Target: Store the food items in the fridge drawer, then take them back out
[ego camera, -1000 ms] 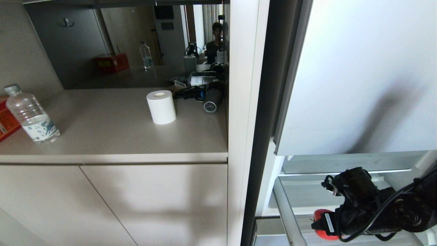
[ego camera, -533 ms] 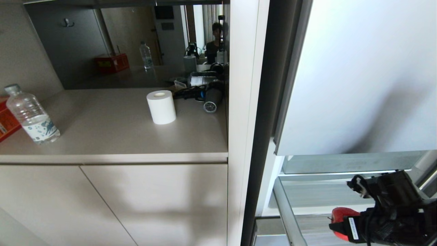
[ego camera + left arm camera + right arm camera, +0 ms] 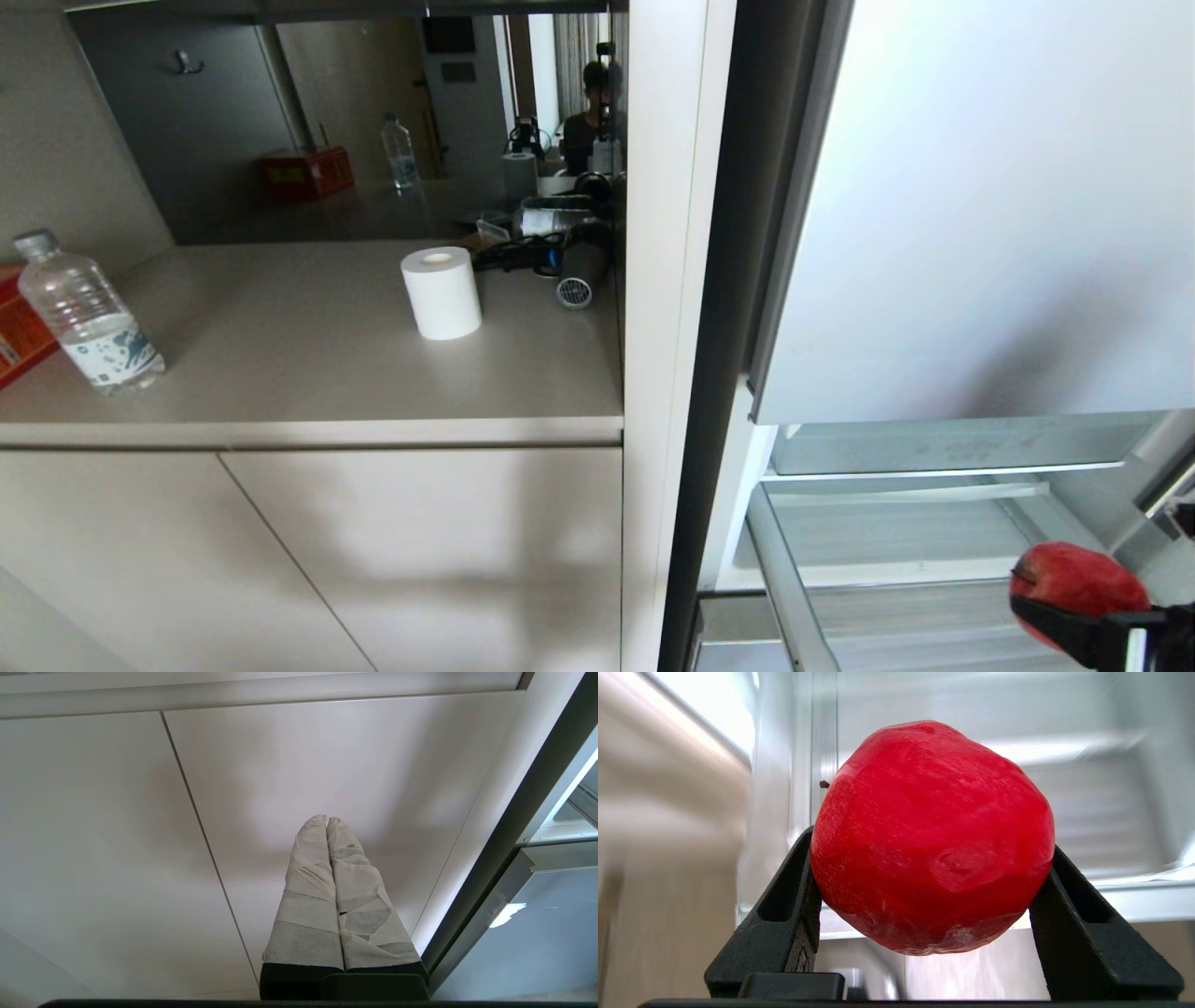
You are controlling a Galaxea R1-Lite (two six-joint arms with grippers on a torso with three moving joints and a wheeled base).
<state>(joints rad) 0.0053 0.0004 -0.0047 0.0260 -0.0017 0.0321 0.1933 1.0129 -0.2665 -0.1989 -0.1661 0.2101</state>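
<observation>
Beside the fridge drawer (image 3: 896, 569), at the lower right edge of the head view, the right gripper (image 3: 924, 914) holds the red apple (image 3: 1078, 586) with its jaws spread wide around the fruit's sides, one black finger (image 3: 784, 919) pressed on each flank. Judging by the task, the apple is on its way out of the drawer. The carry goes best if the grip keeps even pressure on the smooth skin, the apple clears the drawer's frosted front lip with room to spare, and the wrist avoids tilting so the round fruit cannot roll out. The left gripper (image 3: 328, 826) is parked in front of a pale cabinet door (image 3: 327, 765), away from the drawer, with its taped jaws pressed together and nothing between them. The orange pumpkin-like fruit shows in no view, most of the right arm is cut off, and the drawer's near end lies below the head view
</observation>
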